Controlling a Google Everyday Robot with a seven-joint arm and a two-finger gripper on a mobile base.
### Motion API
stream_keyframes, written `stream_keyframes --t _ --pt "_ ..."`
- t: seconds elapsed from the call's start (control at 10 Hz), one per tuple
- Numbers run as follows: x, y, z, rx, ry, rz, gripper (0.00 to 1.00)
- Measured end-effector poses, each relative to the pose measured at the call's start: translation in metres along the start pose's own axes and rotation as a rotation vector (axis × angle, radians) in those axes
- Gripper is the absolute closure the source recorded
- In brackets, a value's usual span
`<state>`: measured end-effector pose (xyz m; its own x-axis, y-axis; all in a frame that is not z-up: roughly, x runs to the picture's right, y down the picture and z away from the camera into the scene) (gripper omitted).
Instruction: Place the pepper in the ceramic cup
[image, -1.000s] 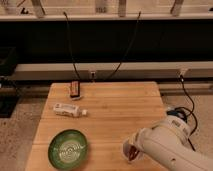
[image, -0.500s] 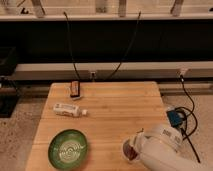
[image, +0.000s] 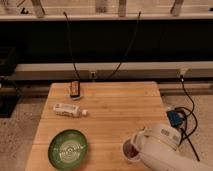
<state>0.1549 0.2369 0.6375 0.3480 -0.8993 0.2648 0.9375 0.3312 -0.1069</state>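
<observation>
The ceramic cup (image: 129, 148), small, white and round, stands near the front right of the wooden table (image: 115, 115). Something dark red shows inside it, likely the pepper (image: 131, 151), though it is mostly covered. My gripper (image: 138, 149) is at the cup's right side, under the end of the bulky white arm (image: 161, 149), which hides most of it and the right half of the cup.
A green patterned bowl (image: 68, 148) sits at the front left. A white tube-like bottle (image: 69, 110) lies at mid left. A small dark box (image: 75, 89) is at the back left. A blue object (image: 175, 118) and cables lie on the floor to the right.
The white arm has moved down and left over the cup and now covers less of it. The bowl, bottle and box have not moved.
</observation>
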Motion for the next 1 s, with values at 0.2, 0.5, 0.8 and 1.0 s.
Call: stream_keyframes --t 0.2,0.5,0.8,1.0 --pt "0.0016 0.0004 0.0002 -0.003 0.007 0.005 0.2" --pt "0.0045 0.001 -0.0008 -0.004 0.014 0.014 0.2" --pt "0.0083 0.0007 -0.0027 -0.006 -0.016 0.029 0.2" --pt "0.005 0.0028 -0.0025 -0.007 0.001 0.018 0.2"
